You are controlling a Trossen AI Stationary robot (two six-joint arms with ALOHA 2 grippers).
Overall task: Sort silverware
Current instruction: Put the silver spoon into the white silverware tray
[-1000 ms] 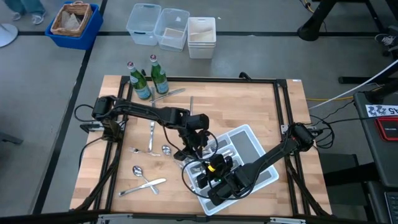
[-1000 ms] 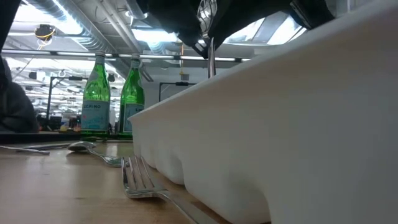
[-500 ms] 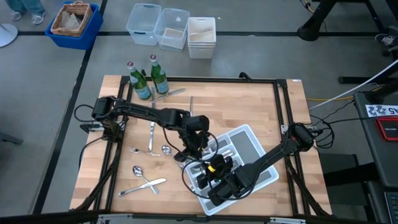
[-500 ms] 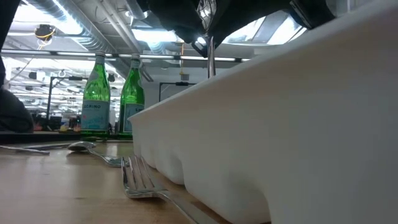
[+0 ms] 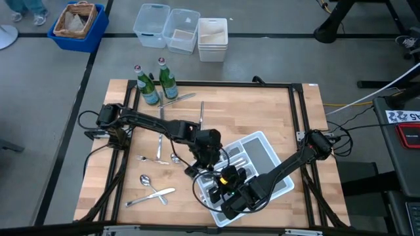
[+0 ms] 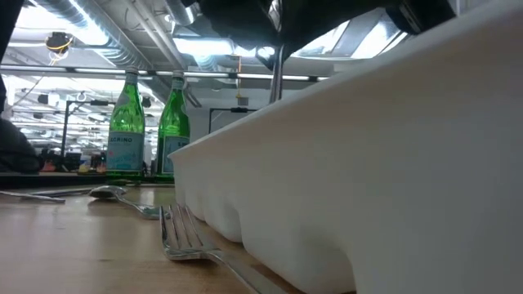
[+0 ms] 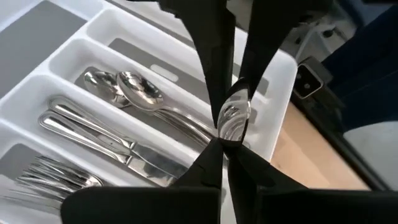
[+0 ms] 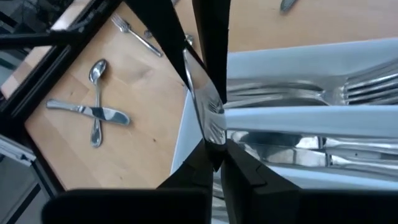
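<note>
The white divided tray [image 5: 281, 164] lies at the table's near right and holds spoons [image 7: 140, 93], knives [image 7: 106, 140] and forks [image 7: 53, 177] in separate compartments. My left gripper [image 5: 209, 152] is over the tray's left end, shut on a spoon [image 7: 234, 118]. My right gripper [image 5: 226, 178] is just nearer, over the tray's left wall, shut on the same spoon. Loose silverware lies flat on the wood left of the tray: a fork [image 5: 143, 158], a spoon [image 5: 174, 157], and a crossed spoon and knife [image 5: 152, 190]. My left gripper pinches the spoon's bowl [image 7: 234, 118] between its two fingers, coming from above. The spoon is lifted clear over the tray's spoon compartment. In the low view a slim metal shaft [image 6: 276, 77] hangs straight down behind the tray wall. My right gripper pinches the same spoon by its bowl [image 8: 208, 118] between its two fingers.
Two green glass bottles [image 5: 148, 88] [image 5: 167, 80] stand at the far left, with two knives [image 5: 178, 99] [image 5: 201, 110] lying near them. Another knife [image 5: 159, 141] lies left of the tray. A fork [image 6: 184, 237] lies close against the tray's outer wall.
My left gripper has moved a little toward the table's near edge with the spoon, farther over the tray. The hanging metal shaft looms larger in the low view.
</note>
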